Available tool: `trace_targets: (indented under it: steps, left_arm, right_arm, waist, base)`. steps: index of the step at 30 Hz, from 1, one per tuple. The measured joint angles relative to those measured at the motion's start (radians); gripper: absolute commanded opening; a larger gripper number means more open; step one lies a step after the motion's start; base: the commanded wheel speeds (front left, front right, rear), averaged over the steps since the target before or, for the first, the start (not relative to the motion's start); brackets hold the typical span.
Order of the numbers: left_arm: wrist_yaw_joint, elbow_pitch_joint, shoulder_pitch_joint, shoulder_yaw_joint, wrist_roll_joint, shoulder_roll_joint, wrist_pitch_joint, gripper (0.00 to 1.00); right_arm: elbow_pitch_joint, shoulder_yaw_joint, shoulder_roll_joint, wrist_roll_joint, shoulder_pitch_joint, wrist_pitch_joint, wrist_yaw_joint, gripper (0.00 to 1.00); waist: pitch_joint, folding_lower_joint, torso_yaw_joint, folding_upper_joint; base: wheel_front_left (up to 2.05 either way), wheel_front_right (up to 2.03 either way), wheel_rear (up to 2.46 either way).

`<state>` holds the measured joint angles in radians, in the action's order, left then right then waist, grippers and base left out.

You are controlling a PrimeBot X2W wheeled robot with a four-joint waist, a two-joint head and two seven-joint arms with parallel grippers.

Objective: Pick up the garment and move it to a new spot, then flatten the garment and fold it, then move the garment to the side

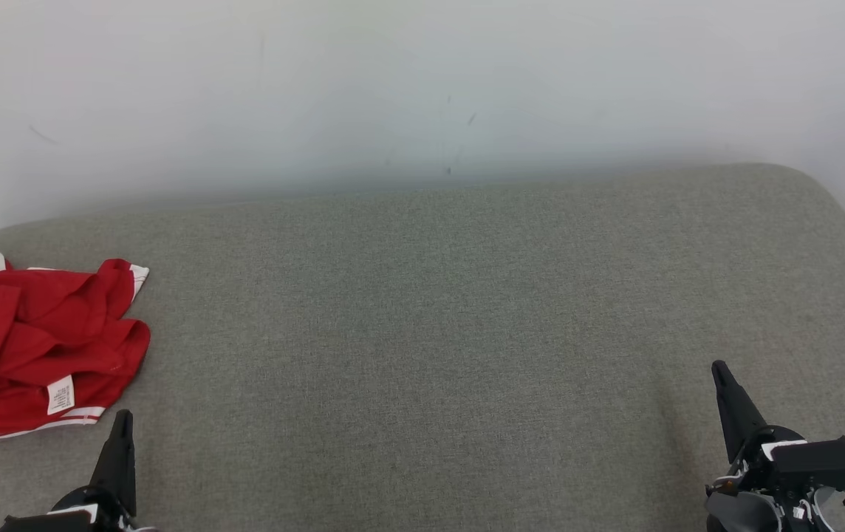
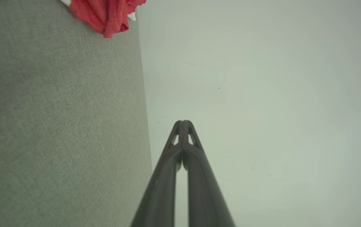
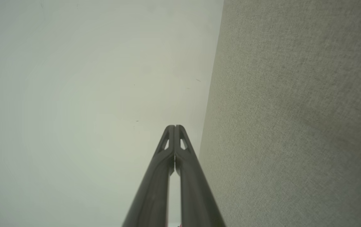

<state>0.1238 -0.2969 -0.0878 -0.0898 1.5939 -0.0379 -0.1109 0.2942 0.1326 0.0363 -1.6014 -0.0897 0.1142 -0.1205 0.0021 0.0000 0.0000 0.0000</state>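
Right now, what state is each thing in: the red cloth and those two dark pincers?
Red garment with white trim: crumpled, unfolded, lying at the grey fabric surface's left edge, not gripped.
Left gripper, dark two-fingered: shut, empty.
Right gripper, dark two-fingered: shut, empty.

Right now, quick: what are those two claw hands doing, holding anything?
Left gripper: closed, empty; the red garment lies apart from it.
Right gripper: closed, empty.
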Motion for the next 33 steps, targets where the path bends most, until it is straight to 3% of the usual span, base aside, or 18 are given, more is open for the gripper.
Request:
trace_targets:
  steps: [28, 29, 31, 32, 33]
  left_arm:
    - [0.0, 0.0, 0.0, 0.0, 0.0, 0.0, 0.0, 0.0]
    - [0.0, 0.0, 0.0, 0.0, 0.0, 0.0, 0.0, 1.0]
    - [-0.001, -0.02, 0.008, 0.003, 0.0, 0.006, 0.0, 1.0]
    - [-0.001, -0.028, 0.017, 0.005, 0.0, 0.009, 0.0, 0.0]
    - [-0.002, -0.041, 0.027, 0.006, 0.0, 0.012, 0.0, 1.0]
  right_arm:
    - [0.0, 0.0, 0.0, 0.0, 0.0, 0.0, 0.0, 0.0]
    - [0.0, 0.0, 0.0, 0.0, 0.0, 0.0, 0.0, 1.0]
    - [0.019, -0.002, -0.006, 0.0, 0.009, 0.0, 0.001, 1.0]
    - [0.029, -0.003, -0.01, 0.0, 0.02, 0.0, 0.002, 0.0]
    - [0.041, -0.003, -0.013, 0.0, 0.032, 0.0, 0.002, 1.0]
  waist:
    - [0.0, 0.0, 0.0, 0.0]
    - [0.0, 0.0, 0.0, 0.0]
    - [0.0, 0.0, 0.0, 0.0]
    - [0.0, 0.0001, 0.0, 0.0]
    - [0.0, 0.0, 0.0, 0.0]
  base:
    - [0.0, 0.0, 0.0]
    - [0.0, 0.0, 0.0]
    - [0.0, 0.0, 0.0]
    - [0.0, 0.0, 0.0]
    - [0.0, 0.0, 0.0]
